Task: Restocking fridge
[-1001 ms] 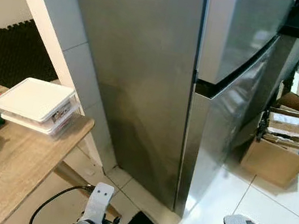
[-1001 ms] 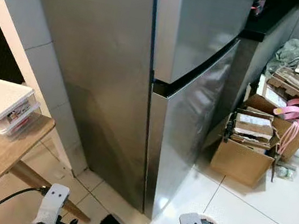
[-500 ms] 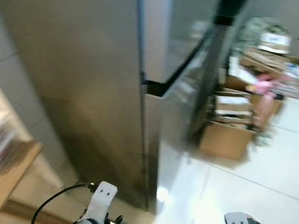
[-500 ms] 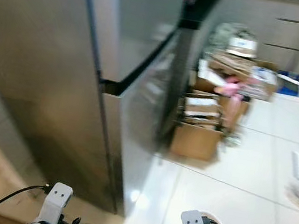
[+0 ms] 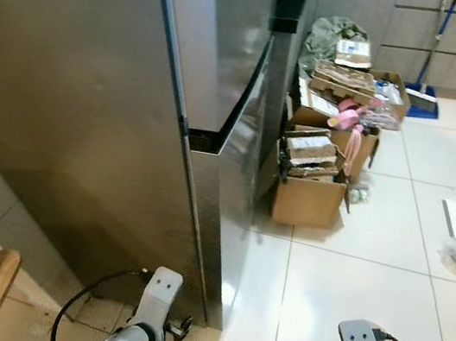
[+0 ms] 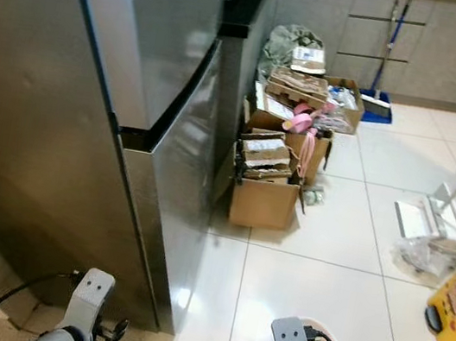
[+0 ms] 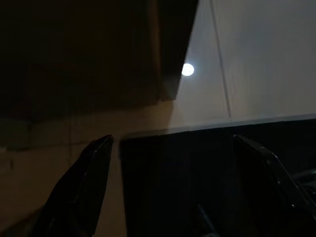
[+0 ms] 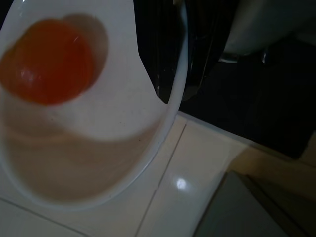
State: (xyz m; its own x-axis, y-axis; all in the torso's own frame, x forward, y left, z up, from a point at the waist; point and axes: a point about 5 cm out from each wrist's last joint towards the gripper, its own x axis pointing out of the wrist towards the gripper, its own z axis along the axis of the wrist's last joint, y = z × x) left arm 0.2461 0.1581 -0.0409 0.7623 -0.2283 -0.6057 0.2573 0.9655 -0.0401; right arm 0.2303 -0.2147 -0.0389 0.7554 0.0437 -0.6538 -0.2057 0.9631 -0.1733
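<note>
Fridge (image 5: 114, 116) stands shut (no legible labels), cardboard boxes (image 5: 313, 185) beside.

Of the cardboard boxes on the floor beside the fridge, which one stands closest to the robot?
The plain brown box at the front of the row, stuffed with flattened cardboard, is closest. The other boxes lie behind it, farther along the fridge, with pink items on them.
</note>
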